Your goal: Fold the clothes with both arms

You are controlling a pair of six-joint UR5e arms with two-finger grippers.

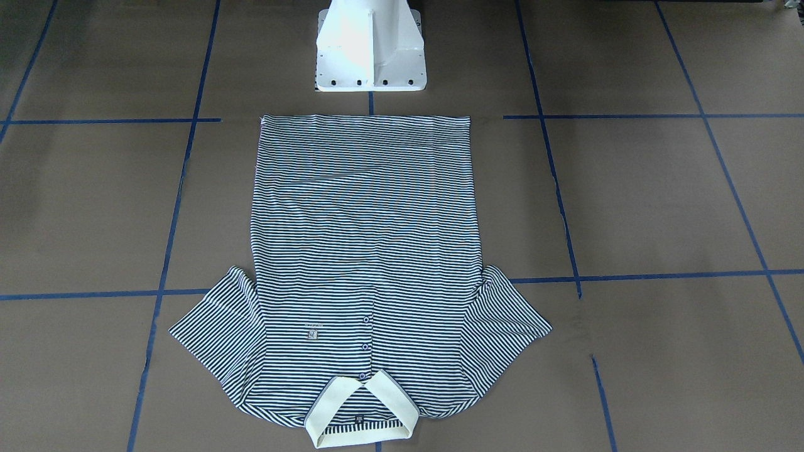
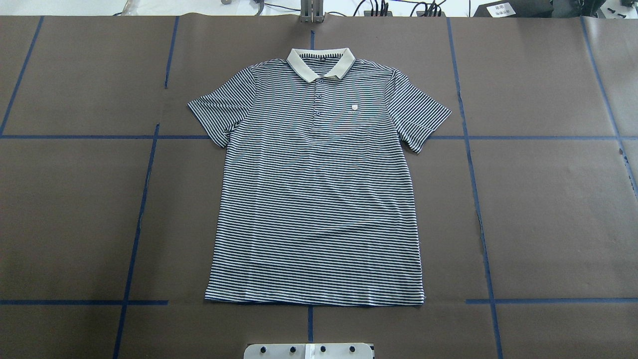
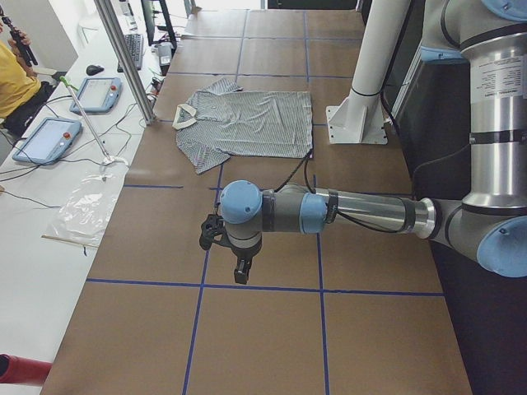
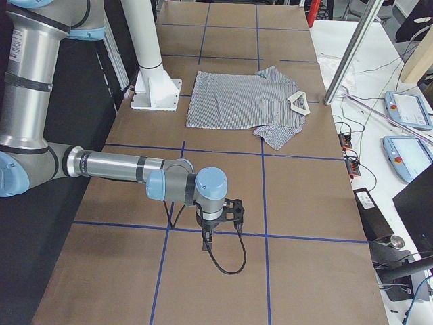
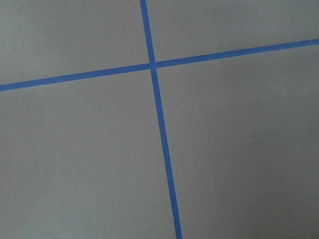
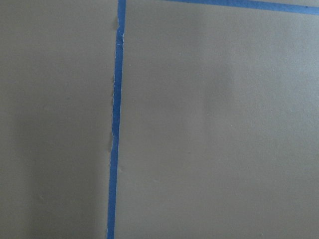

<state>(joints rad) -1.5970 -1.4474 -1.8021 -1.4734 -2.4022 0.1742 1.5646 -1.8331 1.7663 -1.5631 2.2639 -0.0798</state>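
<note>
Right now your shirt lies flat, well apart from both pairs of jaws; whether they are spread you cannot tell. If the left arm and right arm pinch unevenly, the fabric could bunch or skew.

The polo shirt lies flat in the middle of the surface, hem toward the pedestal base. The left arm and the right arm hang over opposite ends, well apart from it.
</note>
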